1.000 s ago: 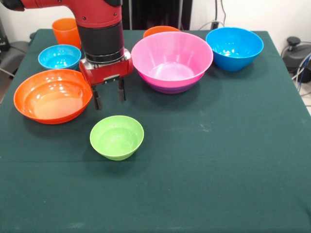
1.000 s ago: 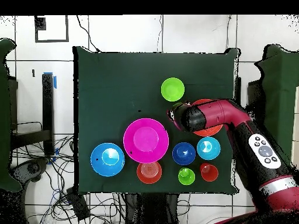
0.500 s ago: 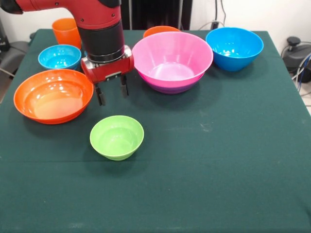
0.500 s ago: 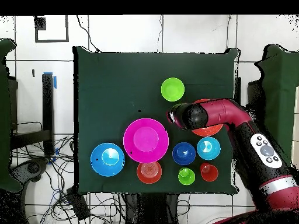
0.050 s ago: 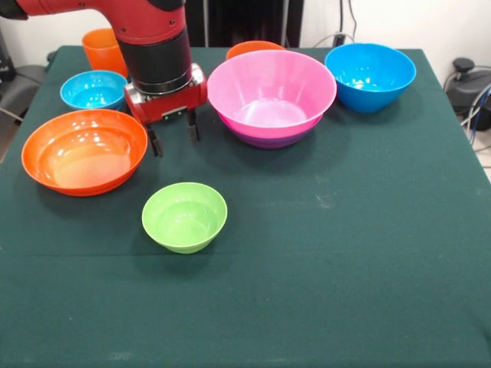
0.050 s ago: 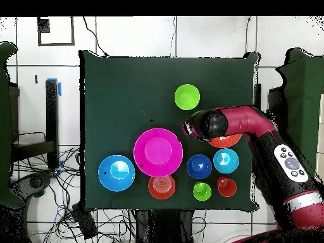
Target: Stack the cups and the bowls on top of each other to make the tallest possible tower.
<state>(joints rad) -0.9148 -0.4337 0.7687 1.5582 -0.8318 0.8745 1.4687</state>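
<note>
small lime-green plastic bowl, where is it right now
In the front view the small lime-green plastic bowl sits alone on the green tablecloth, left of centre, just in front of the open gripper and to the right of the wide shallow orange bowl.

The worktop (image 5: pixel 368 253) is showing a plain dark green cloth. On it a lime-green bowl (image 5: pixel 184 216), a wide orange bowl (image 5: pixel 83 151) and a light-blue small bowl (image 5: pixel 93 89) are gleaming glossy. A pink bowl (image 5: pixel 271 93) is sitting in a purple bowl (image 5: pixel 270 140); a big blue bowl (image 5: pixel 370 75) is shining bright. An orange cup (image 5: pixel 103 49) is glowing plain. The arm (image 5: pixel 146 27) is showing red over black, the end effector (image 5: pixel 173 136) red with black fingers (image 5: pixel 154 142). Overhead, a dark-blue bowl (image 6: pixel 199 166) is showing.
</note>
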